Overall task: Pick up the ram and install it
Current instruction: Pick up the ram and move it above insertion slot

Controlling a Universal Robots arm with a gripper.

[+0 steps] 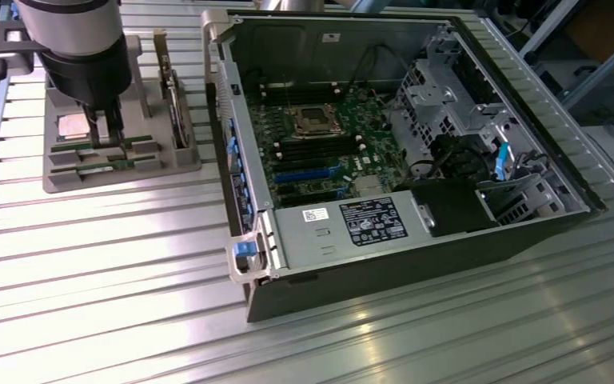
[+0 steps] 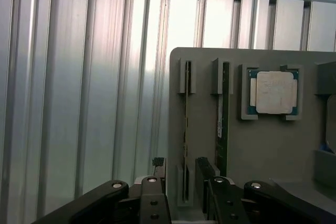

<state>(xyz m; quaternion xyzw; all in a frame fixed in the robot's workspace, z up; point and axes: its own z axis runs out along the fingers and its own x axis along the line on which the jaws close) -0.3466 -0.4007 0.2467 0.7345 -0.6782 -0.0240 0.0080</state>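
Two rams stand on edge in slots of a grey holder. In the wrist view my gripper is open, and its dark fingertips straddle one ram without touching it. The other ram stands just outside the far finger. From the exterior view my gripper hangs low over the holder at the exterior view's left, right above the nearer ram, with the second ram beside it.
A square silver CPU sits in the holder beside the rams, and a wider green card stands at the holder's edge. The open computer case with its motherboard lies to the exterior view's right on a ribbed metal table.
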